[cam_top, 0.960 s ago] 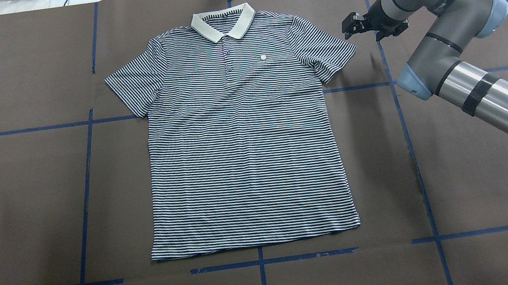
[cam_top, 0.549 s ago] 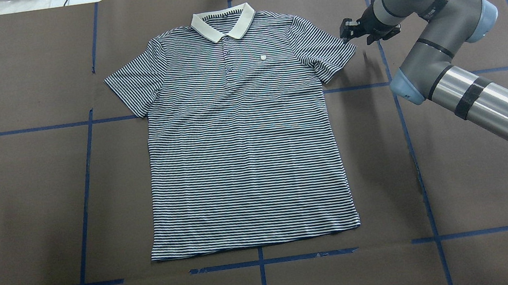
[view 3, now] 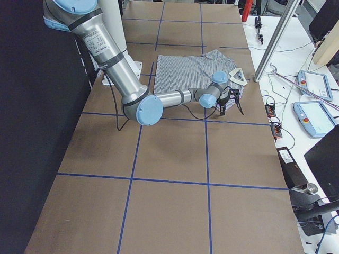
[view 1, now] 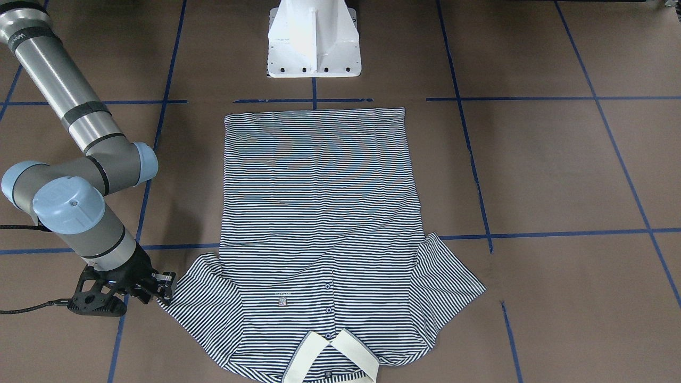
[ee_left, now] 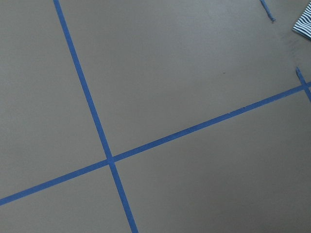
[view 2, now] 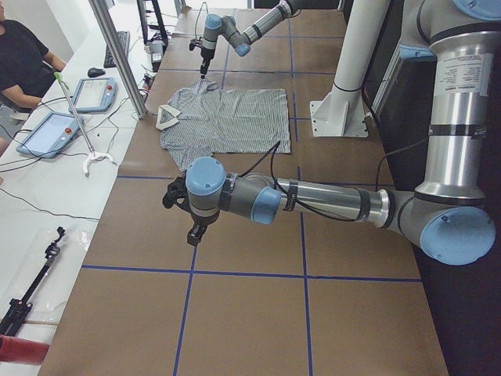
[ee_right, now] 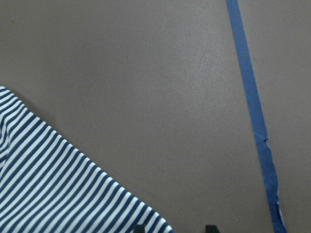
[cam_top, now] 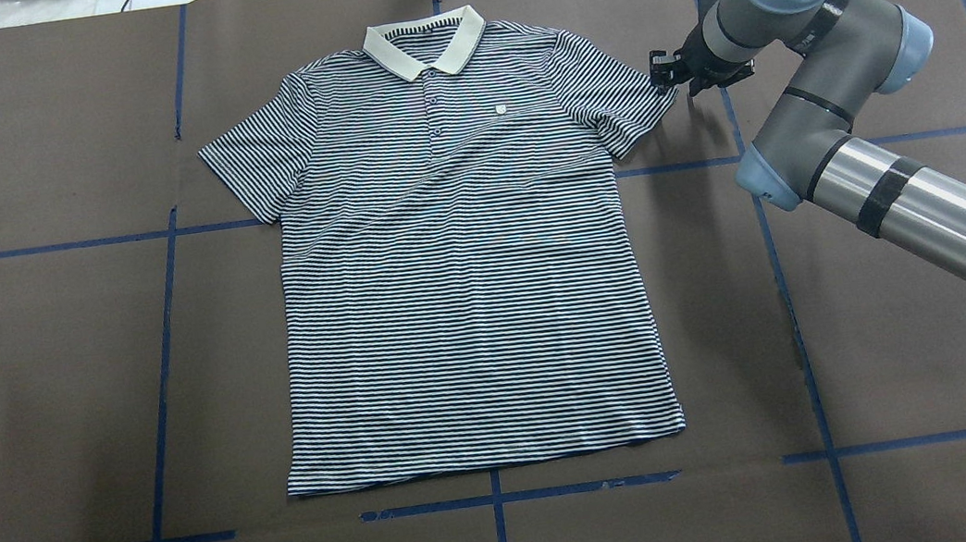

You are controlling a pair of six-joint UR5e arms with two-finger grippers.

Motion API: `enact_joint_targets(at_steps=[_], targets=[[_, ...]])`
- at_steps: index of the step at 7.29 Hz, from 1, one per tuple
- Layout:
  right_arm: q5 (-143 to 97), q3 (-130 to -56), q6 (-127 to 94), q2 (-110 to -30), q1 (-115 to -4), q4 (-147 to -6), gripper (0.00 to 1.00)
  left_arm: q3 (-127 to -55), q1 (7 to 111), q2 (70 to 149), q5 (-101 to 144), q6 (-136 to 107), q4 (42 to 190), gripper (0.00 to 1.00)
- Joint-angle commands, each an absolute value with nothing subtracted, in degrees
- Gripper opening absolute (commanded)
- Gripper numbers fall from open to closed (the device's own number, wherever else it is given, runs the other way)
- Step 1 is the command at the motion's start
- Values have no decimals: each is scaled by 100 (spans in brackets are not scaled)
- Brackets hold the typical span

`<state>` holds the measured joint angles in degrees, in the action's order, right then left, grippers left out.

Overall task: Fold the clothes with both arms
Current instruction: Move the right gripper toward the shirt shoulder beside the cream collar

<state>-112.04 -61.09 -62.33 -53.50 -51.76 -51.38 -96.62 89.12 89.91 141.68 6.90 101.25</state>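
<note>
The navy-and-white striped polo shirt (cam_top: pixel 463 264) lies flat and face up on the brown table, its cream collar (cam_top: pixel 425 41) at the far side. My right gripper (cam_top: pixel 664 72) is low at the outer corner of the shirt's right-hand sleeve (cam_top: pixel 629 102); it also shows in the front view (view 1: pixel 166 287). In the right wrist view the gripper (ee_right: pixel 174 229) is open, its fingertips (ee_right: pixel 210 228) apart with the sleeve corner (ee_right: pixel 58 184) reaching between them. My left gripper (view 2: pixel 196 231) hangs over bare table well away from the shirt; I cannot tell whether it is open or shut.
The white pedestal base (view 1: pixel 313 40) stands just past the shirt's hem. Blue tape lines (cam_top: pixel 160 369) grid the brown table cover. A person (view 2: pixel 19 55) and teach pendants (view 2: pixel 47 133) are at a white side table beyond the collar end.
My right gripper has moved left and a little down, from beside the sleeve to its outer corner. The shirt has not moved.
</note>
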Motion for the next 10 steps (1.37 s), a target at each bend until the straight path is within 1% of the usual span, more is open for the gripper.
enact_joint_targets(at_steps=[1, 3, 4, 5, 7, 9, 10], targets=[[-11197, -6091, -6249, -5274, -5177, -5150, 0, -9642, 8912, 8991, 14168, 694, 10125, 100], [-11241, -6195, -6528, -5081, -5159, -5150, 0, -9642, 8912, 8991, 14168, 686, 10125, 100], [-11259, -6457, -6704, -5010, -5072, -5168, 0, -9642, 8912, 8983, 14168, 686, 10125, 100], [-11207, -6530, -7254, -4827, -4749, -5194, 0, -9659, 8912, 8982, 14168, 686, 10125, 100], [-10988, -6417, -7488, -4536, -4615, -5343, 0, -9677, 8912, 8982, 14168, 686, 10125, 100], [-10558, -5191, -7497, -3582, -4509, -5335, 0, -9703, 8912, 8982, 14168, 686, 10125, 100], [-10495, -5107, -7488, -3595, -4509, -5335, 0, -9712, 8912, 8982, 14168, 686, 10125, 100]])
